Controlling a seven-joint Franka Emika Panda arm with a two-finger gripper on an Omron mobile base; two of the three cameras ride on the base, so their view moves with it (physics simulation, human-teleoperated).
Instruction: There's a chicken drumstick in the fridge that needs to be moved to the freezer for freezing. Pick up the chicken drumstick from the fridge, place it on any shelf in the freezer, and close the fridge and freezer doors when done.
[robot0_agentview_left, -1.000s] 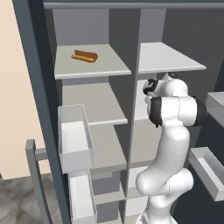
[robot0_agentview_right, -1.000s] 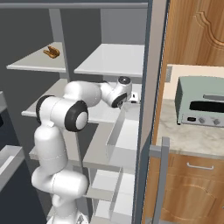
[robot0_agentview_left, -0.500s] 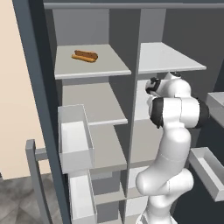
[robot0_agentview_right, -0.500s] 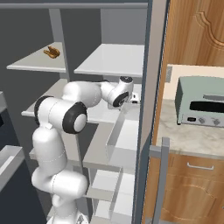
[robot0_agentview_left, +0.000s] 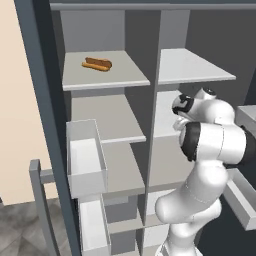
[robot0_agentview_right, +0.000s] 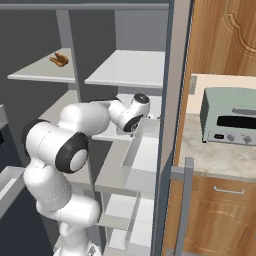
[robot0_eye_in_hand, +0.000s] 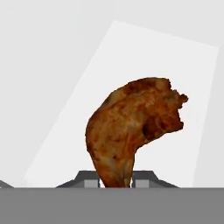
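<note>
— Two fingertips, and the drumstick (robot0_eye_in_hand: 131, 135) stands up between them in the hand view, its thin end pinched at the bottom. So the gripper (robot0_eye_in_hand: 116, 178) is clamped on it, I'd say.

— Where is it, though?

— At the fridge's right door, in or just over the white door bin. The wrist reaches there at middle height, lower than the upper right shelf (robot0_agentview_left: 192, 65).

— And the freezer (robot0_agentview_left: 107, 110)?

— On the left, door wide, white bin (robot0_agentview_left: 85, 155) sticking out near us. The hot dog (robot0_agentview_left: 97, 64) lies on its top shelf.

— What could go wrong?

— The hold is only on the narrow end, with the heavy lump far from the tips. A quick swing might twist it loose. Also, the divider (robot0_agentview_left: 152, 115) stands between the two compartments, so the arm must back out before going left; cutting the corner could knock the meat against it, or against the bin.

— Anything you can't make out?

— From both base views the hand is down at the right door's bin, so the fingers and the meat are hidden there. I can't tell whether the drumstick is clear of the door bin or touching it. The right door (robot0_agentview_right: 172, 125) shows mostly edge-on, and the bottom of the tips is cut off.
</note>
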